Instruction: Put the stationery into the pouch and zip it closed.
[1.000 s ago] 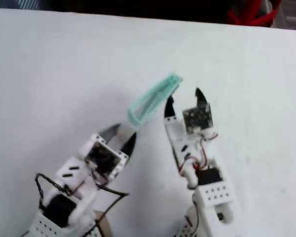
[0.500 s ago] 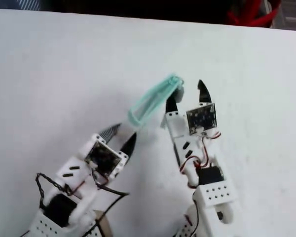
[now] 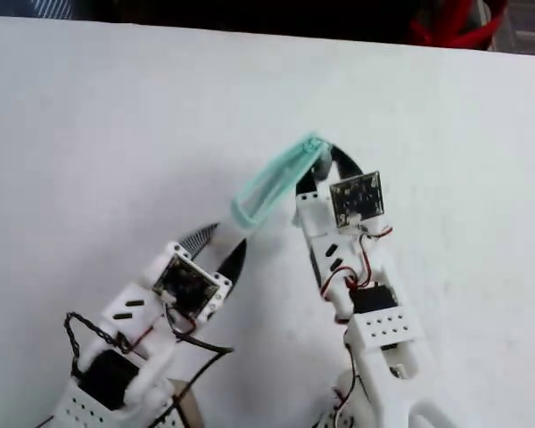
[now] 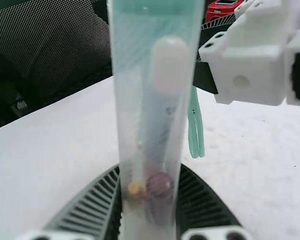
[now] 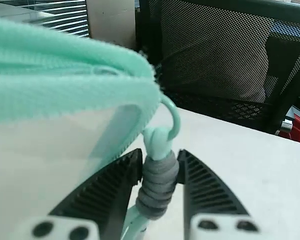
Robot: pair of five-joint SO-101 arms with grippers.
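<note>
A mint-green translucent pouch [image 3: 272,183] is held off the white table [image 3: 98,134], slanting up and away from my left gripper [image 3: 225,241]. That gripper is shut on the pouch's near end [image 4: 147,150]. Pens show through the plastic, one with a white cap [image 4: 169,62] and one with a purple end [image 4: 159,184]. At the pouch's far end my right gripper [image 3: 326,160] is shut on the zip pull [image 5: 159,182], a grey wrapped tab on a mint loop. The unzipped mint edge [image 5: 65,75] runs just above that gripper's fingers [image 5: 110,190].
The right arm's white body [image 4: 255,55] sits close beside the pouch in the left wrist view. Open white table lies to the left and far side. Black mesh chairs [image 5: 225,65] stand beyond the table edge, and something red [image 3: 450,22] lies at the back right.
My right gripper, open beside the pouch's far end a second ago, has moved in and shut on the zip pull. The left arm and the pouch have barely moved.
</note>
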